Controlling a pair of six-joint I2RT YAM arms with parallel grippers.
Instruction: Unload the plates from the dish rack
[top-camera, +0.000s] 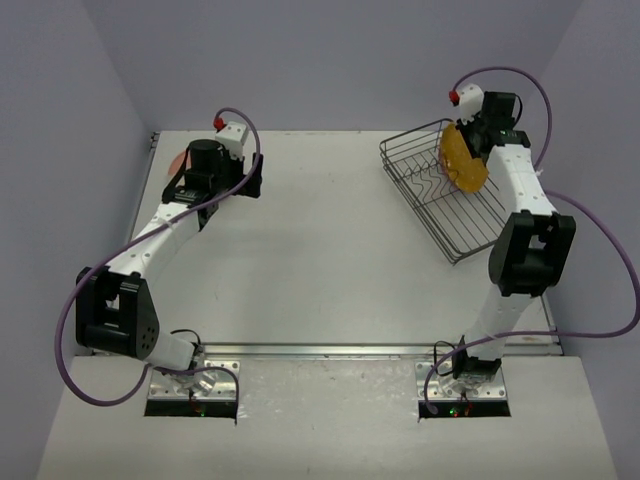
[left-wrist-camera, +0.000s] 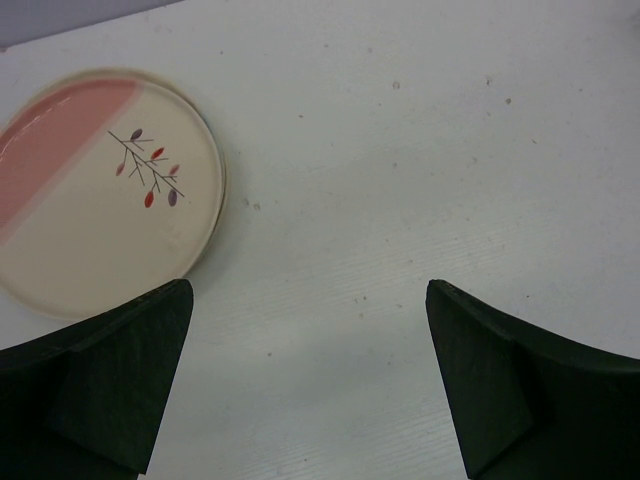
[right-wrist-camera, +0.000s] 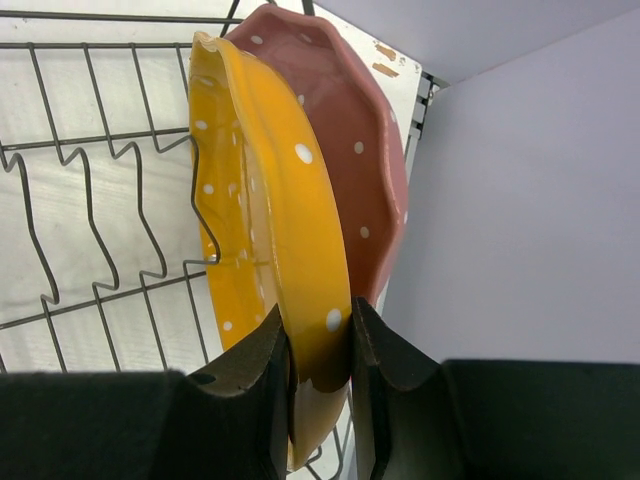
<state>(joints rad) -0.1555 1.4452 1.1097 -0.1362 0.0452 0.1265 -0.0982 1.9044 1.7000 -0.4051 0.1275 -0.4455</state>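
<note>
Overhead, the right gripper (top-camera: 478, 128) reaches over the far right corner of the worktop (top-camera: 320, 260), where the dish rack (top-camera: 445, 205) sits at an angle to the worktop's edges. The gripper is clenched on the rim of the yellow plate (right-wrist-camera: 265, 200). One dark finger presses against each face, so the plate stands on edge between them. This plate is glossy, with a wavy, scalloped rim and scattered white dots. Whether its far edge rests on the wires cannot be told.

Just behind it stands the pink plate (right-wrist-camera: 355, 130), also on edge and partly covered by the yellow one. It has the same scalloped outline and white dots. The two lie close together, but contact between them cannot be judged.

The rack is a rectangular basket of thin dark metal wire. Straight bars form its floor and walls, and zigzag dividers rise from the floor.

The left gripper (left-wrist-camera: 310, 390) hangs over the far left of the worktop, released, its jaws spread wide above the bare surface. The cream plate (left-wrist-camera: 100, 210) lies flat on the worktop just beside the left-hand finger in the wrist view, which hides part of its near edge. It is round and smooth-rimmed, with a pink band across one side and a thin sprig of red and purple leaves. The worktop is white and matte, with faint specks.
</note>
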